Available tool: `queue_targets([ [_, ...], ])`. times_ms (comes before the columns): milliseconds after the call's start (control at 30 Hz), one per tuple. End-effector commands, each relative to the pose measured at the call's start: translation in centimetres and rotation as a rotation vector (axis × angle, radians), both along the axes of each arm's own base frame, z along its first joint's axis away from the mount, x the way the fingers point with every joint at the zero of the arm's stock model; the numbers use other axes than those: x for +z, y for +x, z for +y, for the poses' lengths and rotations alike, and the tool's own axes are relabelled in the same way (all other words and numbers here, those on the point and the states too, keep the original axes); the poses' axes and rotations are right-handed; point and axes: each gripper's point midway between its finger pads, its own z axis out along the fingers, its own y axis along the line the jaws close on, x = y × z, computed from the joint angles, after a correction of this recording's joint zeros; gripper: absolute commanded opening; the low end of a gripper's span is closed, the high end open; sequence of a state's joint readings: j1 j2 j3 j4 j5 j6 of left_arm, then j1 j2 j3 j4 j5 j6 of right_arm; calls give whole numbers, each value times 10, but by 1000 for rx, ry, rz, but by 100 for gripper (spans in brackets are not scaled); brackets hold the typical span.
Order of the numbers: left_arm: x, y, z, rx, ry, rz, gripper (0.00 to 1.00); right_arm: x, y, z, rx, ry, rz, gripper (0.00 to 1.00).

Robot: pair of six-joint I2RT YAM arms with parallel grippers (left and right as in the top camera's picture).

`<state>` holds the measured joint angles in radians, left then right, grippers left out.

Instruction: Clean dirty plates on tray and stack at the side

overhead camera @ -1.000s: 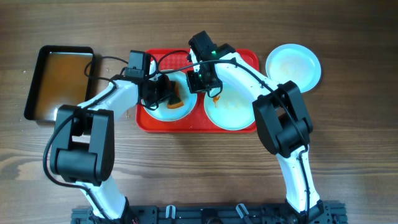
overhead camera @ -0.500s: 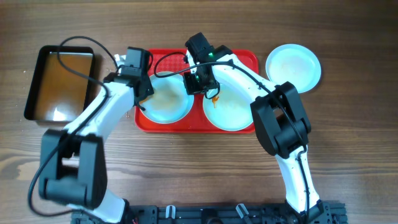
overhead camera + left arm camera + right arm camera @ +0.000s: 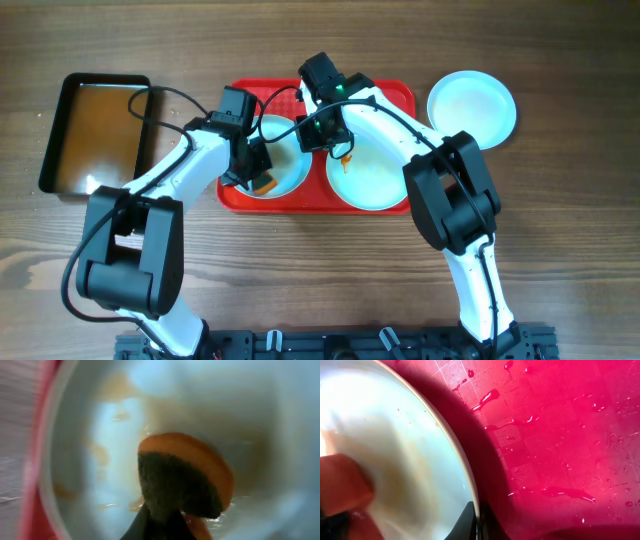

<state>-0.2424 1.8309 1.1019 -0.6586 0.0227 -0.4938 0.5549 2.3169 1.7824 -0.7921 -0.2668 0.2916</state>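
Leftmost on the wooden table [image 3: 300, 260] sits a black pan [image 3: 95, 130] of brownish water, well apart from the action. Next, the left gripper [image 3: 255, 172] is clenched on an orange sponge [image 3: 266, 184] with a dark scouring side, pressing it into the near side of the left plate [image 3: 285, 160]. The left wrist view shows the sponge [image 3: 185, 480] against the plate's wet, faintly streaked bowl [image 3: 250, 435]. This plate lies in the left half of the red tray [image 3: 395, 95]. The right gripper [image 3: 318, 135] pinches the same plate's rim, its jaws closed either side of the edge [image 3: 470, 495], above tray surface beaded with droplets [image 3: 490, 396]. The right plate [image 3: 375, 180] lies beside it on the tray, carrying an orange smear [image 3: 346, 160]. Farthest right, a third plate [image 3: 472, 105] rests on the table just off the tray.
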Motion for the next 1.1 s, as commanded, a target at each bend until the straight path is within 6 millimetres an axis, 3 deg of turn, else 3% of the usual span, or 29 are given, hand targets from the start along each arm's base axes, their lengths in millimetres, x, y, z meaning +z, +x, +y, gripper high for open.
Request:
queue_targets([
  [0, 3, -1, 65, 67, 368, -24, 4, -31, -7, -24, -32, -110, 34, 4],
  [133, 32, 13, 101, 114, 602, -119, 4, -31, -6, -24, -32, -108, 32, 4],
  [200, 58, 30, 98, 142, 586, -197, 4, -30, -5, -23, -45, -103, 30, 4],
  [267, 77, 40, 82, 161, 462, -259, 4, -16, 0, -18, -44, -79, 16, 4],
  [367, 129, 56, 57, 293, 101, -419, 4, 49, 24, -6, 3, -19, -133, 4],
  [400, 153, 61, 50, 289, -61, -469, 4, 84, 39, -13, -20, -50, -243, 4],
  [500, 191, 59, 67, 312, -328, -517, 4, 156, 54, -31, 30, -150, -488, 4],
  [600, 180, 42, 91, 386, -393, -425, 4, 228, 57, -61, 13, -339, -723, 4],
  [667, 173, 36, 97, 409, -386, -392, 4, 268, 51, -66, 93, -458, -864, 4],
  [733, 173, 37, 98, 408, -386, -397, 4, 287, 43, -53, 296, -586, -958, 4],
  [800, 173, 37, 97, 408, -387, -395, 4, 308, 40, -53, 357, -800, -1043, 4],
  [1000, 173, 37, 96, 405, -387, -395, 4, 360, 26, -28, 386, -1038, -1213, 4],
  [1067, 173, 37, 96, 406, -387, -394, 4, 366, 22, -19, 380, -1027, -1241, 4],
])
